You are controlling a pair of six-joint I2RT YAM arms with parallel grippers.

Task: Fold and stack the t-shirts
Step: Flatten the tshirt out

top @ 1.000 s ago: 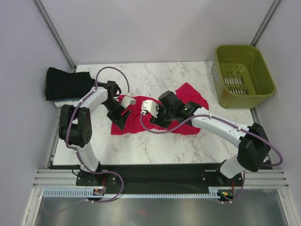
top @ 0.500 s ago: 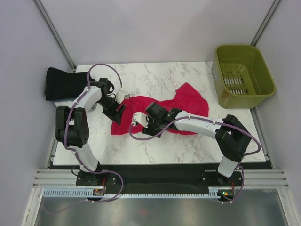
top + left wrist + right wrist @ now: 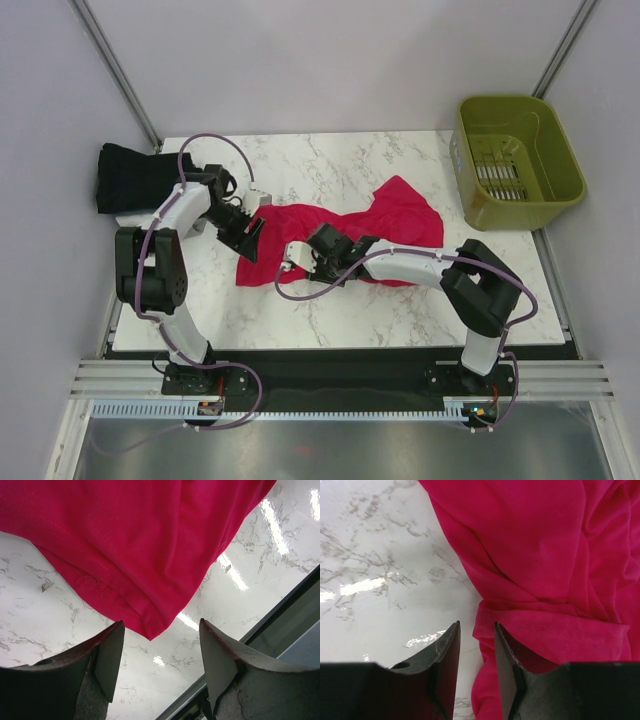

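A crimson-pink t-shirt [image 3: 345, 232] lies crumpled and partly spread across the middle of the marble table [image 3: 340, 165]. My left gripper [image 3: 250, 233] hovers at the shirt's left end. In the left wrist view the left gripper [image 3: 161, 652] stands open, and a corner of the pink shirt [image 3: 140, 545] hangs just above the gap. My right gripper [image 3: 293, 262] sits at the shirt's near edge. In its own view the right gripper [image 3: 476, 647] is narrowly open, with a bunched fold of the shirt [image 3: 545, 580] bulging into the gap. A folded black t-shirt [image 3: 135, 177] lies at the far left on a white one [image 3: 128, 216].
An olive-green plastic basket [image 3: 520, 190] stands on the table's back right corner. The table's near edge [image 3: 280, 605] shows in the left wrist view. Bare marble lies behind the shirt and in front of it.
My right arm has come down at the shirt's near edge and its jaws have narrowed. My left gripper stayed about where it was, and the shirt's left part looks much the same.
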